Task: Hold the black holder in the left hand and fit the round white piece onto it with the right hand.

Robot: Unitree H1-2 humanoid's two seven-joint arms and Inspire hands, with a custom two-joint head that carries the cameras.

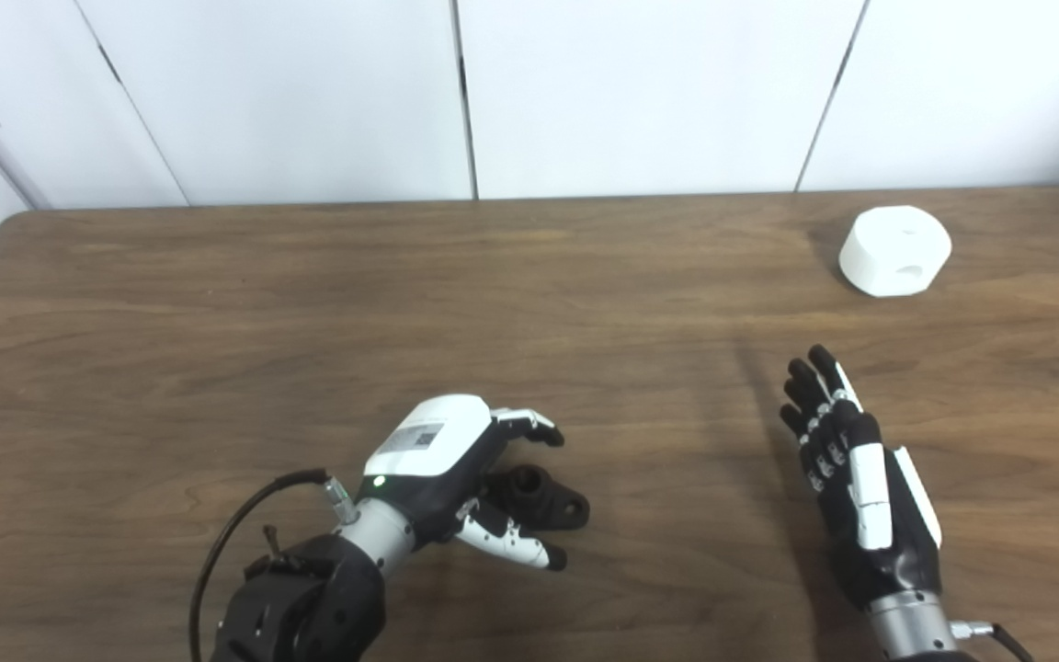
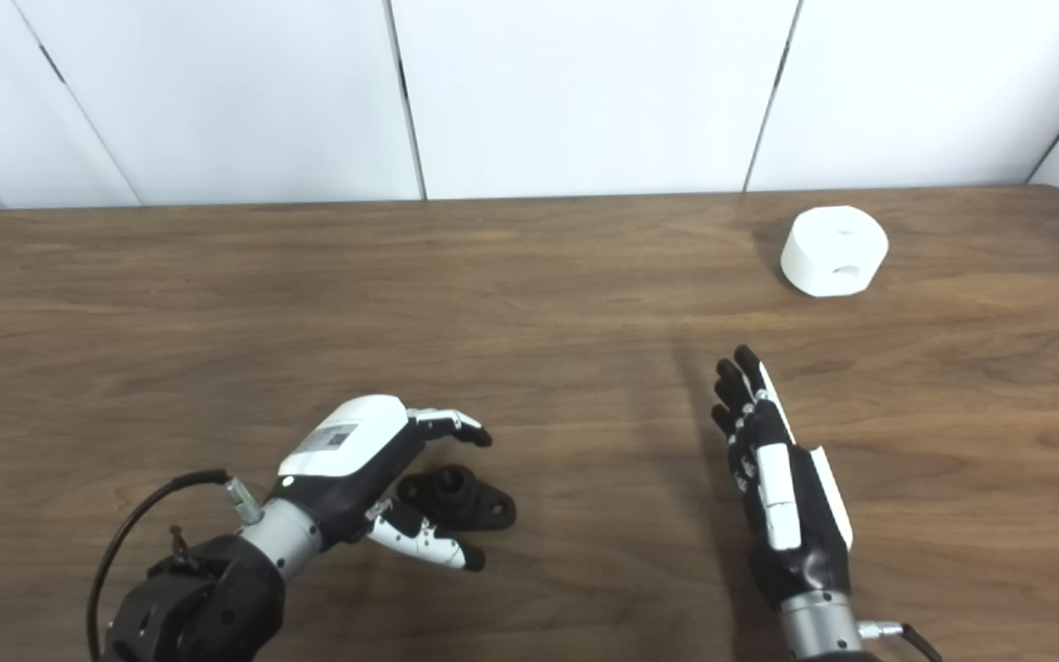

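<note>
In the left eye view, a brown wooden table (image 1: pixel 327 303) fills the frame, backed by white wall panels (image 1: pixel 649 92). The left hand (image 1: pixel 456 469) lies low over the near part of the table, left of the middle, palm turned toward the right. Its fingers (image 1: pixel 529 425) reach over the far side of the black holder (image 1: pixel 539 496) and its thumb (image 1: pixel 516 544) lies along the near side, so the hand is cupped around the holder. The digits are spread and not closed on it, and the holder sits on the table between them. The holder shows a round raised collar and a flat ear with a hole pointing right. A black cable (image 1: pixel 235 533) loops from the left wrist. The right hand (image 1: pixel 851 478) is at the near right, standing on its edge with straight fingers pointing away toward the far side; it is open and holds nothing. The round white piece (image 1: pixel 894 250) sits at the far right of the table, well apart from both hands, with a small hole in its near side.

In the right eye view, the same layout appears shifted leftward. The left hand (image 2: pixel 355 469) brackets the black holder (image 2: pixel 461 498), which rests flat on the table (image 2: pixel 217 303). The right hand (image 2: pixel 782 487) is open and upright on its edge. The round white piece (image 2: pixel 834 250) lies beyond it, near the far right corner, and nothing is fitted into or onto it.
</note>
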